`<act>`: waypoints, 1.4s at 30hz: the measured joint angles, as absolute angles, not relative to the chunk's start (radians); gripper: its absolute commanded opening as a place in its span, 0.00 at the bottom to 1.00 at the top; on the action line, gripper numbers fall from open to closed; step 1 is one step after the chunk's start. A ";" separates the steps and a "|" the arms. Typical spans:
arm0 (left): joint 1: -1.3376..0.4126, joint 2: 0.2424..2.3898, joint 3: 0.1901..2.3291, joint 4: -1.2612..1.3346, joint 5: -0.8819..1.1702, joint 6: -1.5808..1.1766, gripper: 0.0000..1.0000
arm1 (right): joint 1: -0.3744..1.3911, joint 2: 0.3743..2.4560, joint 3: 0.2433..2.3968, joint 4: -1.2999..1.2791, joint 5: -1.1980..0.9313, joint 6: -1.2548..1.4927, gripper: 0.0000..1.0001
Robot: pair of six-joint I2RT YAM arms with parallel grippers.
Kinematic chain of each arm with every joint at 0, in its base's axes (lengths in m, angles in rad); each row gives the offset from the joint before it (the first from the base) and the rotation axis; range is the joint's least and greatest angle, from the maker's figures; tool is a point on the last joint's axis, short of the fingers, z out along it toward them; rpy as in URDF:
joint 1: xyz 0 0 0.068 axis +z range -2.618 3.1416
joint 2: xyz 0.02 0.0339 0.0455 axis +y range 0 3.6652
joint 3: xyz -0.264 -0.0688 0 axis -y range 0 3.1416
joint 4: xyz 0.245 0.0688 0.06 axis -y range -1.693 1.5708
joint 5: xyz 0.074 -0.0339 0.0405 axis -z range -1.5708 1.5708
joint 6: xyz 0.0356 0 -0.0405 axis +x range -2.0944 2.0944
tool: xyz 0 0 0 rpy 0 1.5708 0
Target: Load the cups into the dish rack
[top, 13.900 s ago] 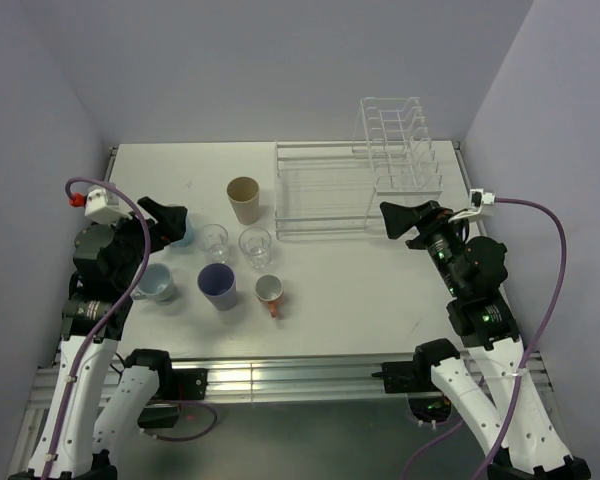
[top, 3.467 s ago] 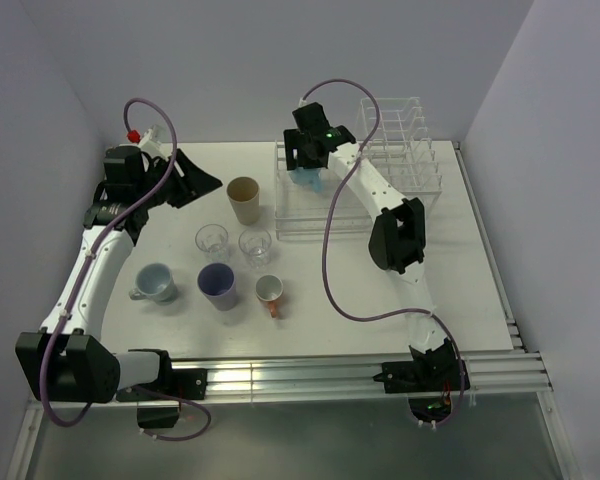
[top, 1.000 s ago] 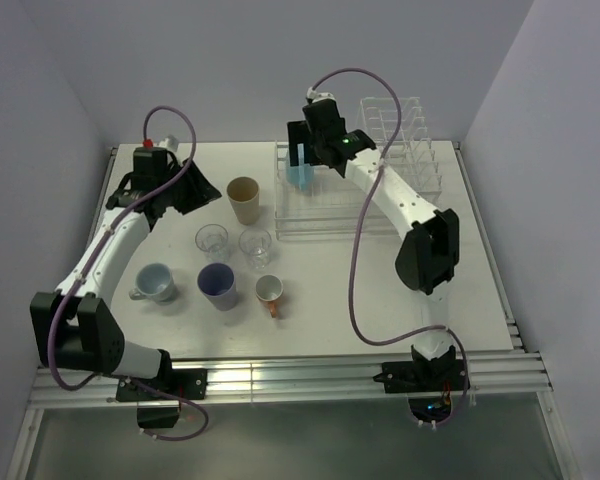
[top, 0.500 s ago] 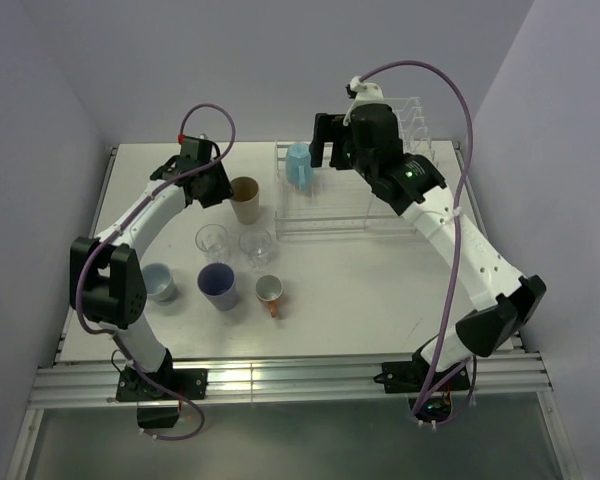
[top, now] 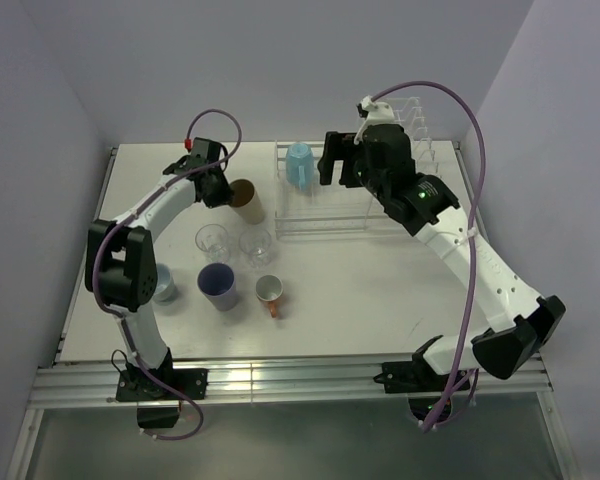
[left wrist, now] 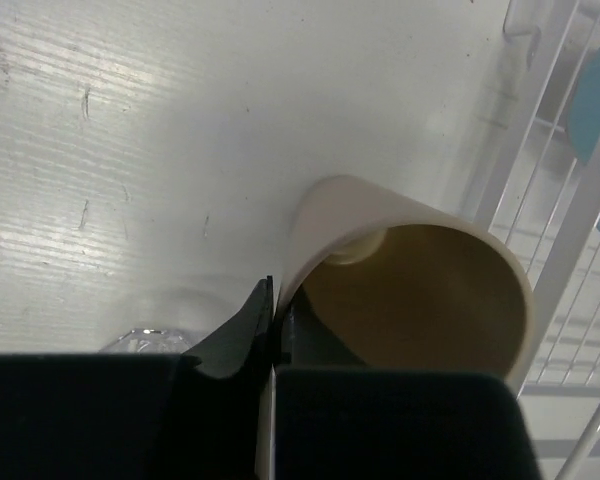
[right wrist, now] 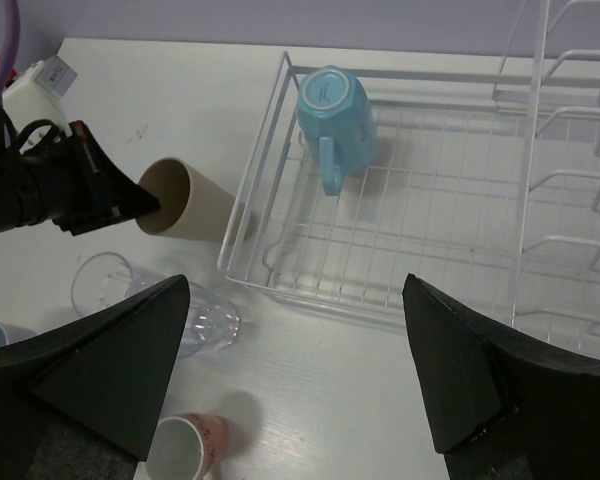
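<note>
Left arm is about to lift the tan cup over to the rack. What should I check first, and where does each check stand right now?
1. Grip: left gripper jaws closed on the tan cup wall, one finger inside, one outside: ok.
2. Clearance: nearest clear glass stands apart from the tan cup: ok.
3. Previous load: light blue cup upside down in the dish rack, not held: ok.
4. Free rack floor beside it: ok.
5. Drop path: right gripper, open, hangs over the rack and may block it: not ok.
6. Grip firm enough to lift: cannot tell.
</note>
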State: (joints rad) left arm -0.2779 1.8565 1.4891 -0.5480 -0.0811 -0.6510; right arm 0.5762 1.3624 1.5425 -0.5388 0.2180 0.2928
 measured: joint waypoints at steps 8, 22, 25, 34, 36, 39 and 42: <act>-0.281 1.834 1.499 -0.565 -0.076 -0.651 0.00 | 0.576 1.324 1.490 -0.523 0.200 0.295 0.95; -0.118 1.343 1.497 -0.368 0.396 -0.772 0.00 | 0.577 1.196 1.407 -0.422 0.027 0.316 0.96; -0.129 1.284 1.372 -0.191 0.585 -0.866 0.00 | 0.576 1.145 1.377 -0.364 -0.046 0.336 0.97; -0.149 1.286 1.079 0.264 0.912 -1.193 0.00 | 0.570 1.052 1.280 -0.139 -0.308 0.427 0.98; -0.153 1.286 1.062 0.376 0.949 -1.257 0.00 | 0.562 1.049 1.264 -0.107 -0.351 0.445 0.98; -0.163 1.286 1.041 0.564 1.000 -1.367 0.00 | 0.546 1.046 1.234 -0.059 -0.410 0.467 0.99; -0.174 1.286 1.016 0.710 1.029 -1.452 0.00 | 0.529 1.046 1.202 -0.006 -0.469 0.491 0.99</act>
